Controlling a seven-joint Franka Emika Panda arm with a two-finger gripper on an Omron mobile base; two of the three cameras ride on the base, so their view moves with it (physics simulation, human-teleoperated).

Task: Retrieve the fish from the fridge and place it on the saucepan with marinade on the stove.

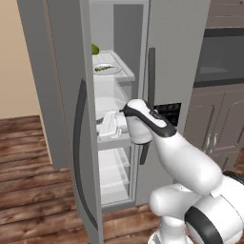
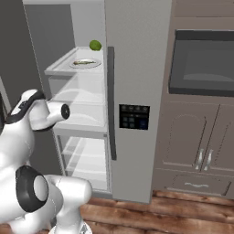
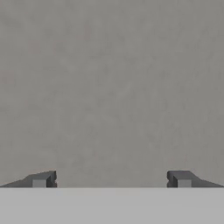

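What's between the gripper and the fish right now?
The upper shelf is between them. The tall grey fridge's left door stands open; the slim greenish-brown fish lies exposed on a white plate on the upper shelf, above the open gripper.

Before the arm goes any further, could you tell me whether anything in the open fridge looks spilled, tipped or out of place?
Nothing stands out. The fridge has its left door open; the fish lies flat on a white plate on the upper shelf, with a green fruit behind it. The gripper is open and holds nothing.
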